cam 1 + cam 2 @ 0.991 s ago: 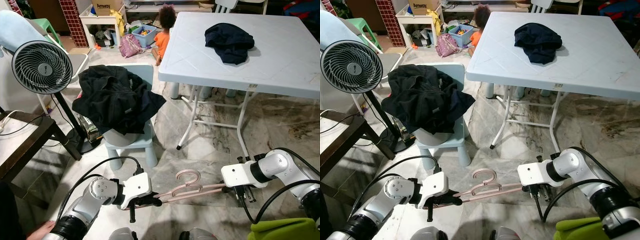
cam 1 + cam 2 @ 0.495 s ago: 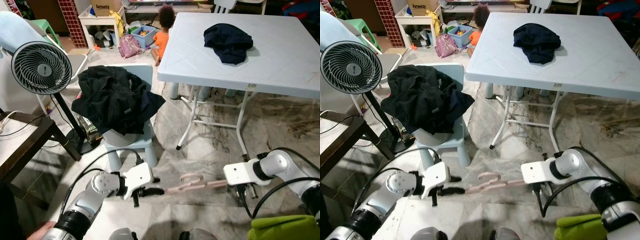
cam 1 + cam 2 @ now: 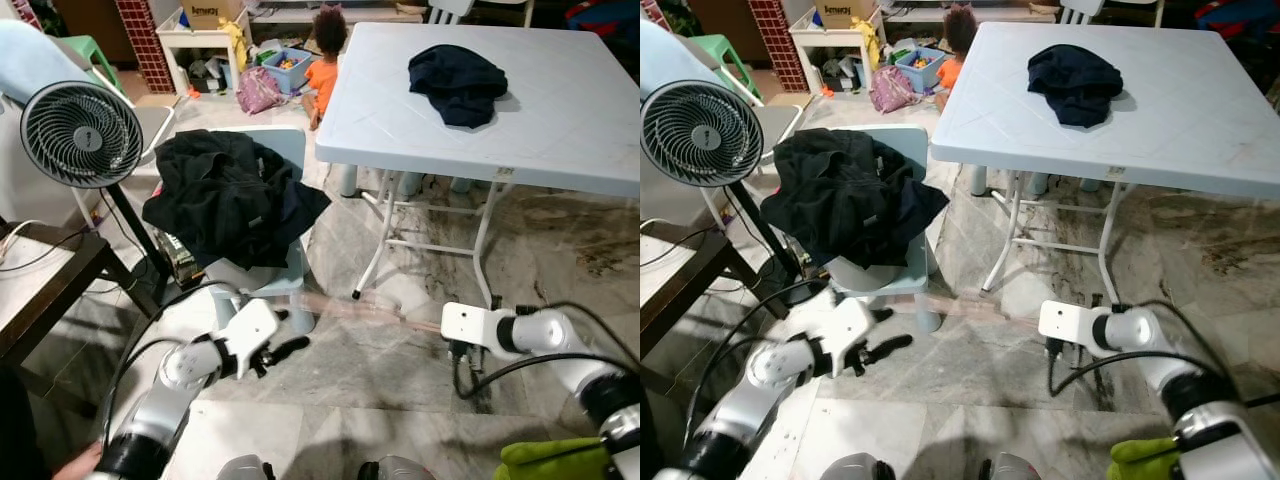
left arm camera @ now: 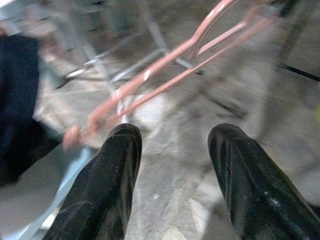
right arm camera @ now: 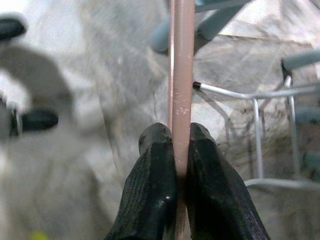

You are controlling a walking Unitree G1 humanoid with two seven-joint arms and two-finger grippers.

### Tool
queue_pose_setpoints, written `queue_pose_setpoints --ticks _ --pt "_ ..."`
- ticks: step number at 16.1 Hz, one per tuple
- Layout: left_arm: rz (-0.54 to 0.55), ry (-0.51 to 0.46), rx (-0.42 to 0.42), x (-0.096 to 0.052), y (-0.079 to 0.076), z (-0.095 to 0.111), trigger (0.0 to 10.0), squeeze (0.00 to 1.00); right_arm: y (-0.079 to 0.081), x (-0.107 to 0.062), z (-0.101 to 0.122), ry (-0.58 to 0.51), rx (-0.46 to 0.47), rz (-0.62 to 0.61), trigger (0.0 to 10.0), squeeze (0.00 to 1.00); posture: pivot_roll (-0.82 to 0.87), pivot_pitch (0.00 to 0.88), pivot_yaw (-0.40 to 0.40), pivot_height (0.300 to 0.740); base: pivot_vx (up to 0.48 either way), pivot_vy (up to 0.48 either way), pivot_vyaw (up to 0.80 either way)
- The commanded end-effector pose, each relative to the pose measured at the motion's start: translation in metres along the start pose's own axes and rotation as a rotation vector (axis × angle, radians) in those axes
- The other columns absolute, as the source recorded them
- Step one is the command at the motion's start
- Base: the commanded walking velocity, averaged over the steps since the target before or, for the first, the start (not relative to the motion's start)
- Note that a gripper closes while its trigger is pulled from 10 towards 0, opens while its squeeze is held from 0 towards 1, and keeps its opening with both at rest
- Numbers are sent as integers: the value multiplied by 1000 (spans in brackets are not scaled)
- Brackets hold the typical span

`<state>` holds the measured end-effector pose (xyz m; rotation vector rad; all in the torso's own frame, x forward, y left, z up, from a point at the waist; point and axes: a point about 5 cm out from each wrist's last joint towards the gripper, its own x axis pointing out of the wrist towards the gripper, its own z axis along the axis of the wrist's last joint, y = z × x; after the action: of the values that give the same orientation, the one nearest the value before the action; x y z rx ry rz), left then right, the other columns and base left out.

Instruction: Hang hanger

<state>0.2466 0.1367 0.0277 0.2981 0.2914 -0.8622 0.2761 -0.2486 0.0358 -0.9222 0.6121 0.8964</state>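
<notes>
The pink hanger hangs blurred well above the marble floor, between the blue chair and my right arm. My right gripper is shut on one end of it; the right wrist view shows the pink bar pinched between the two black fingers. My left gripper is high over the floor in front of the chair, open and holding nothing. In the left wrist view the hanger lies beyond the spread fingertips, apart from them.
A small blue chair piled with black clothes stands ahead on the left, beside a fan. A white folding table with a dark garment stands to the right. A child sits behind. A dark wooden table is at left.
My left gripper has let go of the hanger's end and moved towards the chair. My right gripper has swung the hanger away towards the chair.
</notes>
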Motion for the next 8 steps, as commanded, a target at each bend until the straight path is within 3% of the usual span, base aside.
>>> queue_pose_setpoints --ticks 1,2,3,4,6,7,8 --pt "88 -24 -9 -4 8 3 10000 1000 1 0 -5 -12 83 -59 0 0 -78 0 23 740 0 0 0" --pt "148 -27 -22 -6 9 1 10000 1000 5 2 -7 -22 134 -92 0 0 -74 0 17 740 0 0 0" --pt "217 -28 -31 -7 13 0 10000 1000 7 4 -8 -46 249 -154 0 0 -70 0 15 740 0 0 0" --pt "319 -46 -50 -8 18 1 10000 1000 10 6 -7 -100 457 -269 0 0 -60 0 -5 740 0 0 0" --pt "389 -37 -84 -8 25 0 10000 1000 10 4 -5 -173 667 -441 0 0 -55 0 -9 740 0 0 0" --pt "409 -49 -137 -9 28 1 10000 333 10 2 -1 -231 763 -536 0 0 -55 0 -9 740 0 0 0" --pt "431 -64 -170 -9 30 2 10000 0 10 0 2 -275 833 -608 784 0 -60 0 -5 740 0 0 0"
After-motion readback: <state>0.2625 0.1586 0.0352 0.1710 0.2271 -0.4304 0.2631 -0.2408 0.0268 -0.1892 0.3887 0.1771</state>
